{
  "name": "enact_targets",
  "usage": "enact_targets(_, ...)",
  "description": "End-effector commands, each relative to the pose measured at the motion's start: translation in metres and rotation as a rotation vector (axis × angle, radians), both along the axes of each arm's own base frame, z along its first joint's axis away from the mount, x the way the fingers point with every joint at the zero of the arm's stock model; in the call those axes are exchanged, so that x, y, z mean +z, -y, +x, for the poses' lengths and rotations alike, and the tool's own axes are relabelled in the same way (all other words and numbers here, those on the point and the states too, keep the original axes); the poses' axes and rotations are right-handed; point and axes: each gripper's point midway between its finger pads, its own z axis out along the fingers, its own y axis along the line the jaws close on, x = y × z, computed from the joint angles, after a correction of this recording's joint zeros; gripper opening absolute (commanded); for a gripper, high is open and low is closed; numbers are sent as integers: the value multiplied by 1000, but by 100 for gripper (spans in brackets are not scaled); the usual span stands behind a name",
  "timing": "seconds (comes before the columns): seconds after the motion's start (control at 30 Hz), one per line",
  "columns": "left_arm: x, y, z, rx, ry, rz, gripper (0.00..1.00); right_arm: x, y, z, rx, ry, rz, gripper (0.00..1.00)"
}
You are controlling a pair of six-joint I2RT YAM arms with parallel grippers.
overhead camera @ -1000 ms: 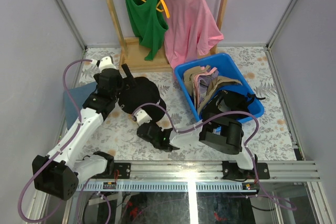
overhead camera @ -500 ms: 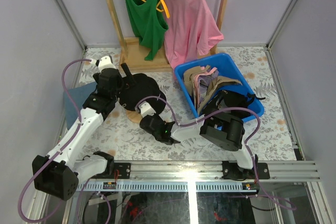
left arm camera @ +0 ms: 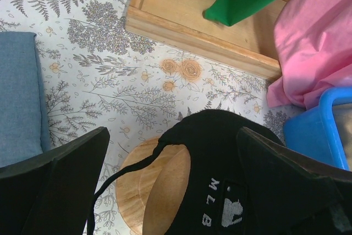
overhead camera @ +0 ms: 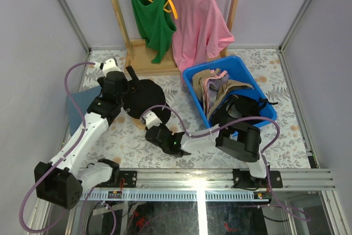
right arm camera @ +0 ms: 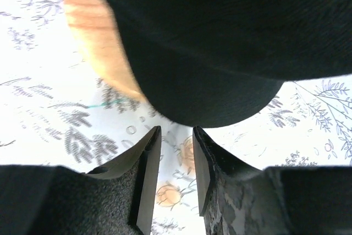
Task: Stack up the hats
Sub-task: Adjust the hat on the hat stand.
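One cap is placed: the right gripper (right arm camera: 174, 131) has just let go.
We see the black cap (overhead camera: 144, 94) draped over the round wooden stand (left arm camera: 157, 188) at the left. Its brim lies just beyond the right jaws, which have parted a little and hold nothing. The left gripper (left arm camera: 171, 133) hangs wide open above it. The other caps (overhead camera: 217, 89) wait in the blue bin (overhead camera: 190, 75) to the right, so we judge the stack barely begun.

**Three views meeting on one black cap**

The top camera looks down from high at the near side and takes in the whole table (overhead camera: 126, 141). The left wrist camera hangs a little above the black cap (left arm camera: 220, 152) and its round wooden stand (left arm camera: 157, 185), looking down and toward the far side. The right wrist camera sits low and very close, at the cap's brim. All three share cap and stand.
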Motion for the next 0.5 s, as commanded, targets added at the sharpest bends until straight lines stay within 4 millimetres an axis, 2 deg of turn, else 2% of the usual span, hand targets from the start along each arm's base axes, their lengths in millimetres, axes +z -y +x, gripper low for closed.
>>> enact_targets(0.0,-29,-9,-16,10,-129,53,100,22,-3,-12,-17,12,57,38)
enact_targets(0.27,-17,-12,-17,31,-94,35,100,23,5,-22,-23,10,52,42)
enact_targets(0.47,-3,-16,-20,55,-53,25,100,36,7,-27,-21,26,58,46)
